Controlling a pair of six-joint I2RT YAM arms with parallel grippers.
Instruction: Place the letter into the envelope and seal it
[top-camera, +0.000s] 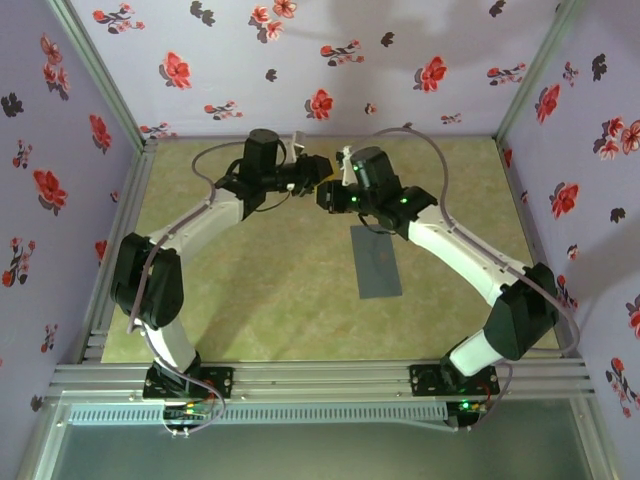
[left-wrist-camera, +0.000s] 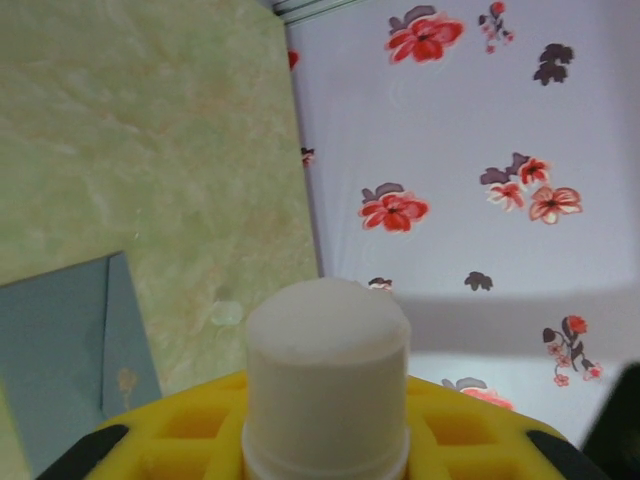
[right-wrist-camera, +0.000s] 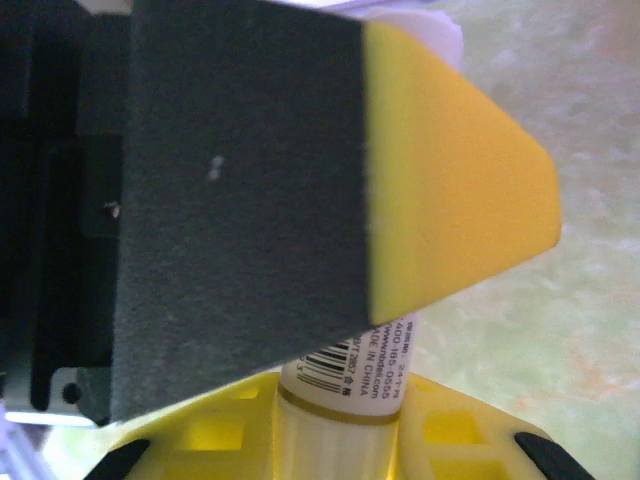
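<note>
The green surface (top-camera: 250, 300) carried the grey envelope (top-camera: 377, 265), which lay flat just to the near side of the right tool (right-wrist-camera: 335, 440). The left tool (left-wrist-camera: 325, 440) met the right tool tip to tip, and each was pinching one end of a white stick (left-wrist-camera: 327, 370).

Left arm (top-camera: 195, 222), right arm (top-camera: 455, 250): white shells ran between bulky black joints. Thin grey cables (top-camera: 440, 160) looped alongside each (green lights (top-camera: 403, 200) glowed near right wrist). Fingers (right-wrist-camera: 460, 190) were yellow plastic, moulded with square pockets, one faced in dark grey foam.
</note>
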